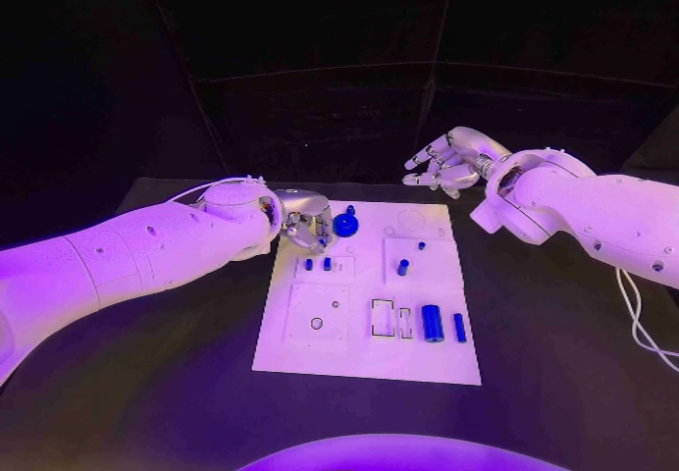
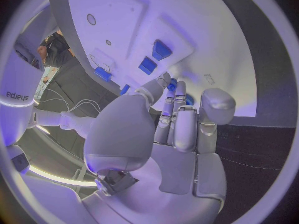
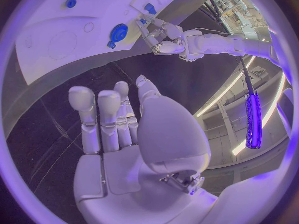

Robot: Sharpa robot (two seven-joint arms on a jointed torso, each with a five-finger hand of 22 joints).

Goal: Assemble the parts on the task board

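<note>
Fingers (image 2: 176,115) of my left hand (image 1: 301,218) were bent and close together, their tips down at the far left part of the task board (image 1: 361,343). In my left wrist view a small blue part (image 2: 171,84) sat right at those tips, against the thumb; whether I truly pinched it or only touched it I could not tell. My right hand (image 1: 450,162) hung in the air beyond the board's far right corner, well apart from it, fingers (image 3: 99,117) loosely spread and a little curled, holding nothing and touching nothing.

That board was a white rectangular plate lying flat in the middle of the black table (image 1: 566,373), its long side running from near to far. It bore shallow square panels, outlined rectangular slots near the middle and a faint circle at the far right.

On it I counted nine blue parts in the head view, with the one at my left fingertips. One round gear-like disc (image 1: 346,227) lay at the far edge, just right of my left hand, with a small piece just beyond it. Two short pegs (image 1: 309,263) (image 1: 327,263) stood side by side on the left, a little nearer than that hand. One small peg (image 1: 403,266) stood near the board's centre, with one tiny piece (image 1: 422,245) just beyond it. Two long pieces lay lengthwise at the near right: a thick cylinder (image 1: 432,323) and, just beside it to the right, a thinner bar (image 1: 460,327).
</note>
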